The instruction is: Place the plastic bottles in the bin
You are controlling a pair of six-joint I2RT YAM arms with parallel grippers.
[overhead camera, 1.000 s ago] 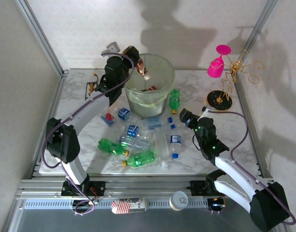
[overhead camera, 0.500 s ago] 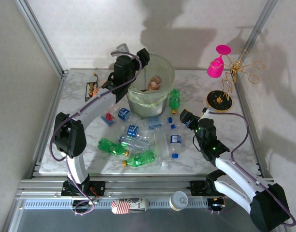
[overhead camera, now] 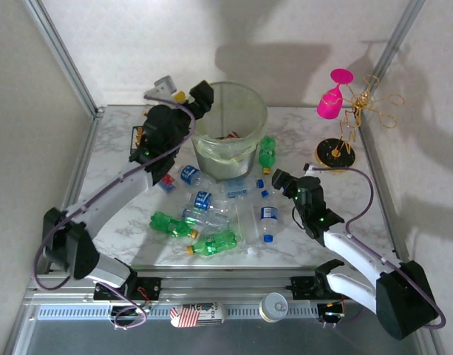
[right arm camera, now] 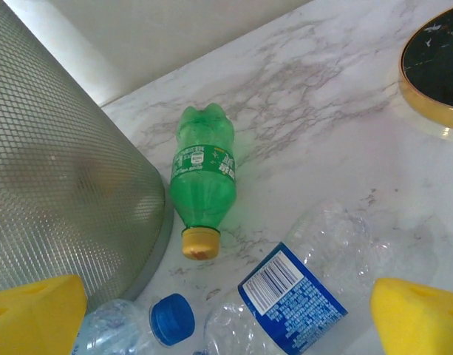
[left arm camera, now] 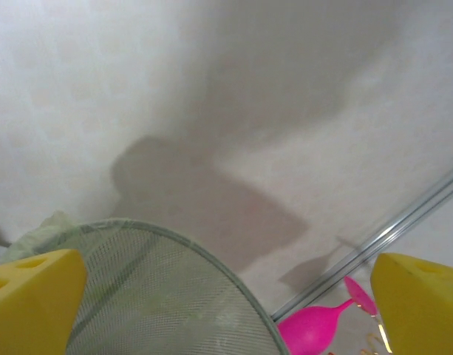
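Your marble table [overhead camera: 111,174] has a lot left on it, so I think the job is far from done.

The bin [overhead camera: 225,157] stands at the back of the table, in the middle. Something dark lies at its bottom. You cannot tell from here what it is, or how many bottles are inside.

Your left gripper [overhead camera: 191,95] hangs high by the bin's left rim. Its jaws are wide apart and there is nothing between them.

Your right gripper [overhead camera: 279,180] is low over the table, just to the right of the bin. Its jaws are wide apart too, and they have nothing in them.

The plastic bottles [overhead camera: 209,217] you can see lie on the table in front of the bin, close together in a messy bunch. Two green front bottles [overhead camera: 215,242] lie nearest to you. Some clear bottles [overhead camera: 268,218] with blue labels lie between those and the bin.

One green bottle [overhead camera: 267,154] lies right beside the bin's wall. In the right wrist view it lies just ahead of the right gripper, with its yellow cap pointing toward it. That looks like the easy one to take next.

A few small blue caps [overhead camera: 260,183] sit on bottles near the right gripper.
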